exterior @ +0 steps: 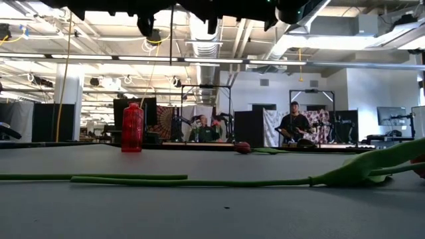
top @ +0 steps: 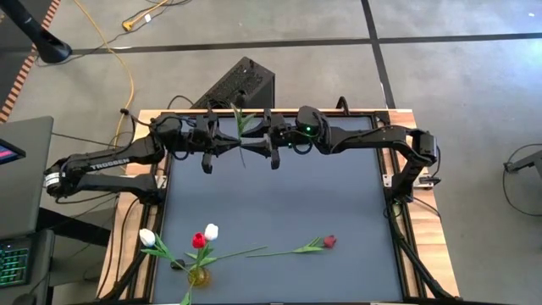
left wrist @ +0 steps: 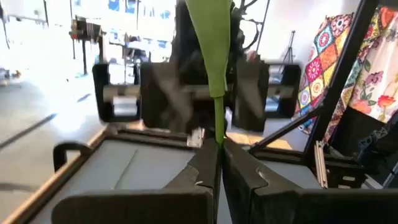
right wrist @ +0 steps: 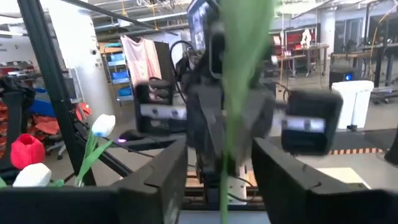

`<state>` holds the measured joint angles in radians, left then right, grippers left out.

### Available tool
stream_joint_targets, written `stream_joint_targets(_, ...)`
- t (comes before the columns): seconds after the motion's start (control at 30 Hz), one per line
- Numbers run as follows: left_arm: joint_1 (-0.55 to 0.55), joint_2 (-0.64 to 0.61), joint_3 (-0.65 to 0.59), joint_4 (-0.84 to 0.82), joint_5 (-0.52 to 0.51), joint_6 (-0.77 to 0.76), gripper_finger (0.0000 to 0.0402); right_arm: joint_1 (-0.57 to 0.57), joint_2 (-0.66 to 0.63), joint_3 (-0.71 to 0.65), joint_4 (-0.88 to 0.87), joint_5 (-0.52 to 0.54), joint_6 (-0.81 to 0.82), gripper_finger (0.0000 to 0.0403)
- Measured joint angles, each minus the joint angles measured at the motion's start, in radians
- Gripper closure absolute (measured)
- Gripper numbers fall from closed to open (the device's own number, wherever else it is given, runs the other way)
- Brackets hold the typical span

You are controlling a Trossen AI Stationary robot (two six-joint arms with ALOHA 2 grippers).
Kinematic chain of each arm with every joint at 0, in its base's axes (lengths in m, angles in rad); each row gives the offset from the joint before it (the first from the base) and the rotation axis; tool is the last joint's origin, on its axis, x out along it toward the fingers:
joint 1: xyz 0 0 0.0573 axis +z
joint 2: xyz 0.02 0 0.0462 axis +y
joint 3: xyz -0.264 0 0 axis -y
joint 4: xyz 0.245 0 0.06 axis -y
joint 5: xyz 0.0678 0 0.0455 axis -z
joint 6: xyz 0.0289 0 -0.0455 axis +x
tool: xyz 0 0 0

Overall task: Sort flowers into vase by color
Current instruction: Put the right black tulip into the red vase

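Green stem point(exterior: 126, 178) lies nearest the low camera, flat along the dark tabletop point(top: 279, 212), ending in a leaf and a red head at the view's edge. From above, this red tulip point(top: 329, 242) lies on its side well in front of both claws, and just beside its stem tip stands a yellow vase point(top: 198, 275) holding two white tulips point(top: 211, 230) and one red tulip point(top: 198, 241). A second, red vase point(exterior: 132, 127) stands upright farther back in the low view, with another flower head lying near it. Both arms meet at the tabletop's far edge, raised above it, claw facing claw. Left claw point(top: 230, 146) is pinched fully together on the thin stem of a flower point(top: 241, 127), whose green leaf rises straight out from between its fingertips point(left wrist: 214, 163) in the left wrist view. Right claw point(top: 254, 144) sits just opposite, touching distance from the left one, its fingers point(right wrist: 163, 171) spread wide with the same stem and leaf running through the gap, not pressed by either finger. The head of that flower cannot be made out. People sit in the room behind the tabletop.
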<state>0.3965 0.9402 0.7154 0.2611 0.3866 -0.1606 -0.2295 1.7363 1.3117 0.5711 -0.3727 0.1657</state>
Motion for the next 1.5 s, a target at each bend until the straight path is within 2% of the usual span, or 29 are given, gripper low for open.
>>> stream_joint_targets(0.17,0.016,-0.004,0.056,-0.052,-0.009,0.044,0.0401,-0.002,0.000,0.000,-0.021,0.000,0.002,0.0166)
stream_joint_targets(0.4,0.081,-0.072,0.122,-0.182,-0.065,0.106,0.0401,-0.002,0.000,0.000,-0.073,0.000,0.000,0.0162)
stream_joint_targets(0.67,0.164,-0.212,0.128,-0.327,-0.248,0.174,0.0401,-0.011,0.000,0.000,-0.182,0.001,-0.019,0.0163)
stream_joint_targets(0.83,0.199,-0.233,0.127,-0.375,-0.355,0.215,0.0401,-0.014,0.000,0.000,-0.233,0.001,-0.055,0.0163)
stream_joint_targets(1.1,0.281,-0.236,0.046,-0.315,-0.372,0.198,0.0401,-0.011,0.000,0.000,-0.319,0.001,-0.117,0.0163)
stream_joint_targets(1.5,0.358,-0.233,-0.060,-0.247,-0.392,0.182,0.0401,-0.015,0.000,0.000,-0.331,0.002,-0.148,0.0163)
